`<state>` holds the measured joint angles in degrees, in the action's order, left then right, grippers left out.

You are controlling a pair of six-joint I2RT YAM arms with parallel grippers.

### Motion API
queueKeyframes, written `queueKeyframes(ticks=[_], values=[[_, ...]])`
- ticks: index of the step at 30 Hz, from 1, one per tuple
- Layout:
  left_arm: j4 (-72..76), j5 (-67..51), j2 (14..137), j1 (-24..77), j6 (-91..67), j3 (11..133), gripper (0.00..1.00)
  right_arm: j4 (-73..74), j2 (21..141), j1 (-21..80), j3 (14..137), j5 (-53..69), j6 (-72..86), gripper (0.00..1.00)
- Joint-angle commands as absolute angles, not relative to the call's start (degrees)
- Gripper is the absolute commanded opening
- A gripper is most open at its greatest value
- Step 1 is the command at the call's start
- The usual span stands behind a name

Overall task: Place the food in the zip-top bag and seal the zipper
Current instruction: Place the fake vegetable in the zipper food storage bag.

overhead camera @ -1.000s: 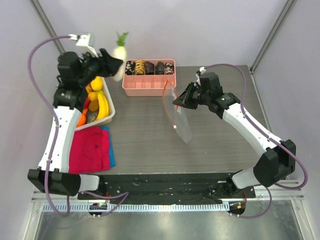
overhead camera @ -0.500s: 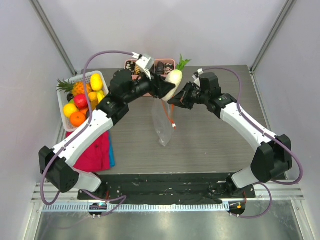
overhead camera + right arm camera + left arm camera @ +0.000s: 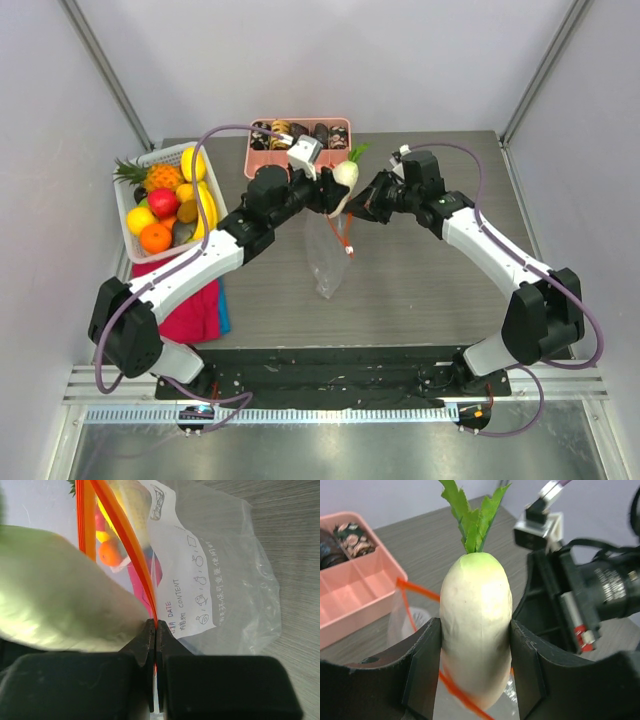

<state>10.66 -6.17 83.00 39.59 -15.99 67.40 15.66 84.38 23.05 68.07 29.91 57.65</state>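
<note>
My left gripper point(image 3: 338, 192) is shut on the white radish point(image 3: 344, 178) with green leaves, gripped between both fingers point(image 3: 422, 672) in the left wrist view point(image 3: 476, 630); its tip sits at the mouth of the zip-top bag point(image 3: 327, 255). My right gripper point(image 3: 362, 210) is shut on the bag's orange-red zipper edge point(image 3: 127, 545) and holds the clear bag point(image 3: 225, 580) hanging above the table. The zipper strip also shows under the radish point(image 3: 417, 592). The orange ball point(image 3: 155, 238), pineapple point(image 3: 155, 177) and red fruit point(image 3: 163, 201) lie in the white basket point(image 3: 127, 225).
The pink divided tray point(image 3: 270, 166) with small dark pieces stands at the back centre. A red cloth point(image 3: 205, 300) lies below the basket at the left. The two grippers are close together over the table's middle.
My left gripper carried the radish from above the basket to the right and down to the bag's mouth. The bag hangs a little lower and narrower in my right gripper.
</note>
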Motion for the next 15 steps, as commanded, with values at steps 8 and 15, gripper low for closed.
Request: queueKeyframes(ticks=[8, 15], values=[[6.34, -8.96, 75.41, 39.73, -14.94, 64.34, 0.08, 12.83, 81.74, 21.53, 66.45, 29.97, 59.59, 0.01], [-3.57, -10.99, 72.42, 39.99, -16.96, 64.51, 0.20, 12.40, 80.69, 21.18, 65.83, 29.79, 59.50, 0.01]])
